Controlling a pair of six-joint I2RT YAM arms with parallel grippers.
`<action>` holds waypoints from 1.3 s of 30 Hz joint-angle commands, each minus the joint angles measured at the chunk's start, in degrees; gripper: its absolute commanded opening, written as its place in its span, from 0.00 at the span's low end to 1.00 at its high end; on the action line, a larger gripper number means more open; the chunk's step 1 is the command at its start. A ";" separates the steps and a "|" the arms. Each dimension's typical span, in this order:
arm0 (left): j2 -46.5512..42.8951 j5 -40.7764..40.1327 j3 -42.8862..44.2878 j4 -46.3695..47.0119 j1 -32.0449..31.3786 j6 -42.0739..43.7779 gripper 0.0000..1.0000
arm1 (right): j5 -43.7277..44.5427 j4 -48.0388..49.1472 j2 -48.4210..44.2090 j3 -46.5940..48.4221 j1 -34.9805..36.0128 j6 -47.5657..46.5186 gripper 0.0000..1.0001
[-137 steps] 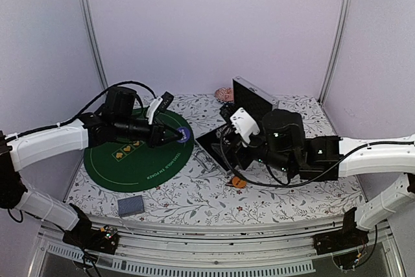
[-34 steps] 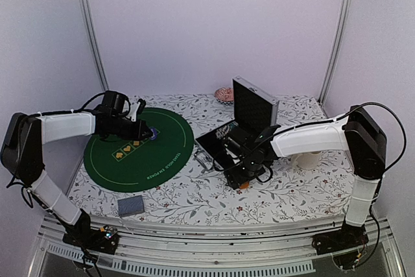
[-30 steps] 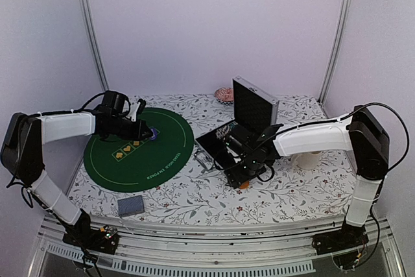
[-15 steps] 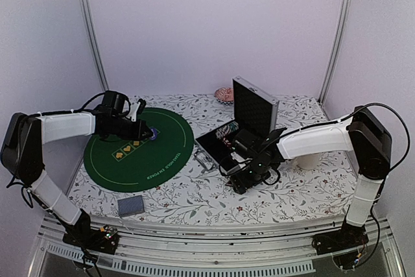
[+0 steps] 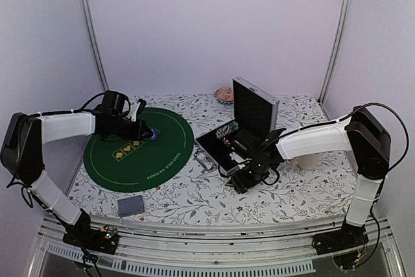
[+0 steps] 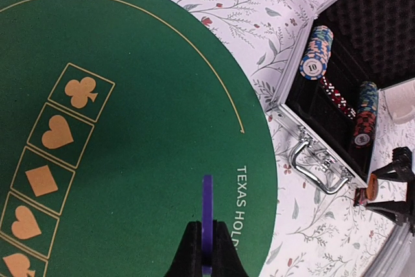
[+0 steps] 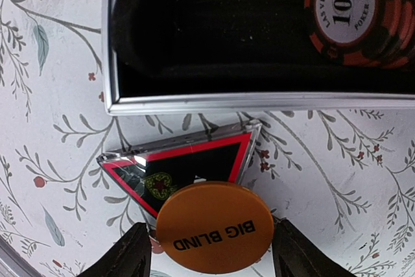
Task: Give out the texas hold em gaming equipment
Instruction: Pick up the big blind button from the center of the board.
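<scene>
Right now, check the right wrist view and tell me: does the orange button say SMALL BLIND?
No, the orange button reads BIG BLIND in black letters.

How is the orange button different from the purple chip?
The orange button lies flat, BIG BLIND facing up; the purple chip stands on edge, showing only its rim. The button sits between the open fingers of the right end effector; the left end effector pinches the chip over the green mat. Both are thin round discs.
</scene>
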 commanded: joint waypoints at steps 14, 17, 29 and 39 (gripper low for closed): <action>-1.83 0.58 1.60 -0.78 0.51 0.12 0.00 | -0.93 1.07 0.25 1.20 -0.33 -1.33 0.43; -1.91 0.48 1.60 -0.81 0.49 0.12 0.00 | -0.90 0.77 -0.55 0.96 -0.38 -1.30 0.39; -1.93 0.05 1.51 -0.77 0.44 0.12 0.00 | -0.03 -0.62 -3.58 0.79 -0.33 -1.11 0.32; -4.94 3.40 -2.91 -0.94 1.19 -5.51 0.00 | 0.80 -0.54 -7.01 0.33 -0.35 -1.43 0.30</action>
